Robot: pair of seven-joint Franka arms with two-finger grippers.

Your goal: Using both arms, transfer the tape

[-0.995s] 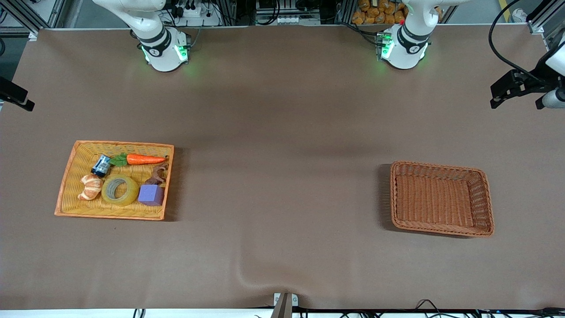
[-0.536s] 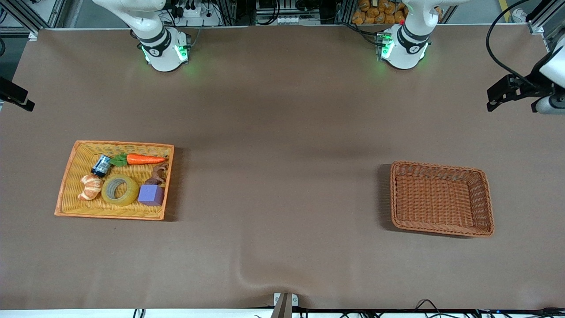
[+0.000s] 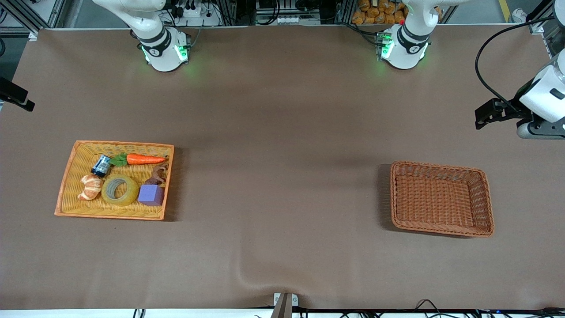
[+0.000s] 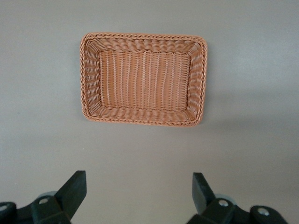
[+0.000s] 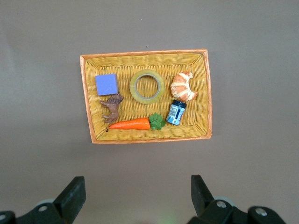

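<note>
**Both grippers empty, tape in yellow basket**

Left gripper (image 4: 138, 186): fingers (image 4: 74, 189) spread wide, nothing between them; only the tips show in its wrist view, the rest cut off at the frame edge. It hangs high over the bare table beside the brown basket (image 3: 441, 227). In the front view only part of the left arm (image 3: 545, 104) shows, at the frame edge.

Right gripper (image 5: 135, 189): fingers (image 5: 72, 193) equally wide, empty, tips only. It is over the table beside the yellow basket (image 5: 145, 58) and just shows at the left edge of the front view.

The tape (image 3: 119, 190) lies flat in the yellow basket, between the croissant (image 3: 90, 186) and the purple block (image 3: 151, 194). A carrot (image 3: 143, 159), a small dark jar (image 3: 101, 165) and a brown figure (image 3: 157, 175), shape unclear, share the basket.
</note>
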